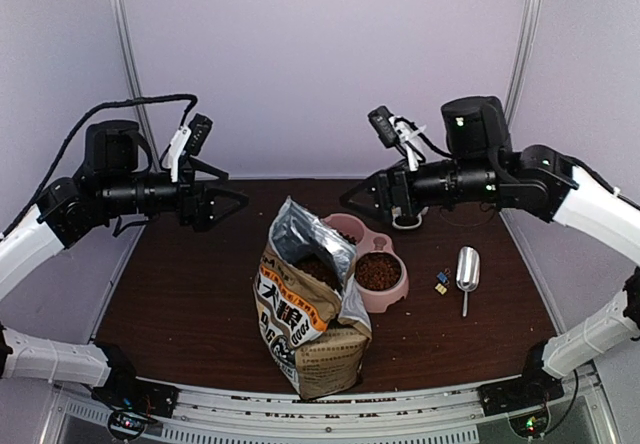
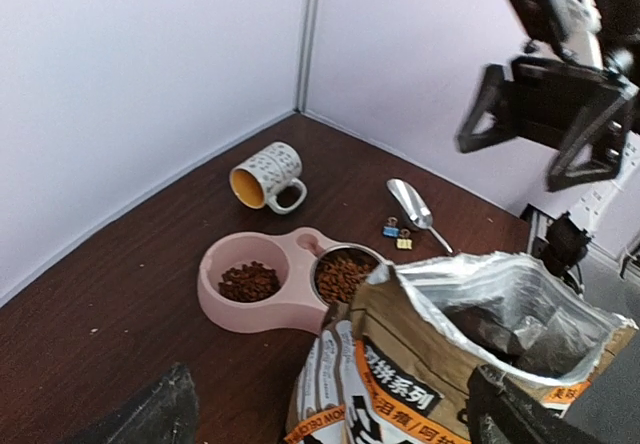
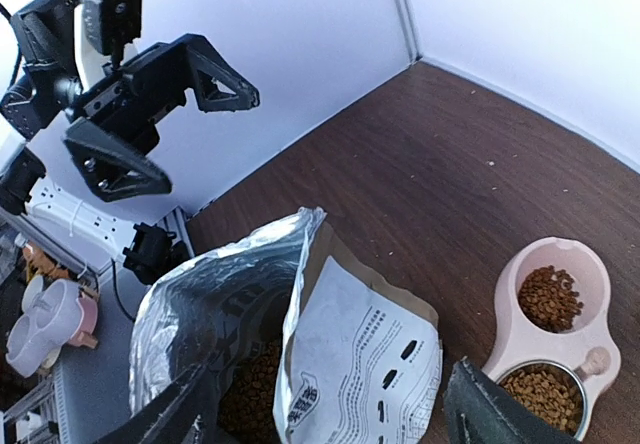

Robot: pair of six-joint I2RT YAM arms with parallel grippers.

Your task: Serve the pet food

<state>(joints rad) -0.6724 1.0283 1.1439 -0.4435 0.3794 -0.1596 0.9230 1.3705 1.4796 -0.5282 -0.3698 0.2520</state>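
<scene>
White walls back a dark brown counter (image 1: 200, 294) where both arms hang raised, each pincer spread wide and gripping nothing. Below and between the left pincer (image 1: 232, 207) and the right pincer (image 1: 355, 202) stands the opened bag (image 1: 305, 314), its foil mouth gaping. Just beside it, on the right pincer's side, sits the pink double bowl (image 2: 260, 316). The pet food (image 1: 377, 271) lies in reddish-brown heaps in both compartments, and more shows down inside the bag. A metal scoop (image 1: 467, 267) rests untouched on the counter below the right arm, out past the bowl, with two binder clips (image 1: 441, 282) beside it. A patterned mug (image 2: 265, 176) lies on its side behind the bowl.

With both wells holding kibble, serving looks nearly done. Should another portion be wanted, the right pincer is better placed. It should drop straight onto the scoop's thin handle, close squarely across it, and keep the scoop level. The left pincer can steady the bag's rim against tipping.
</scene>
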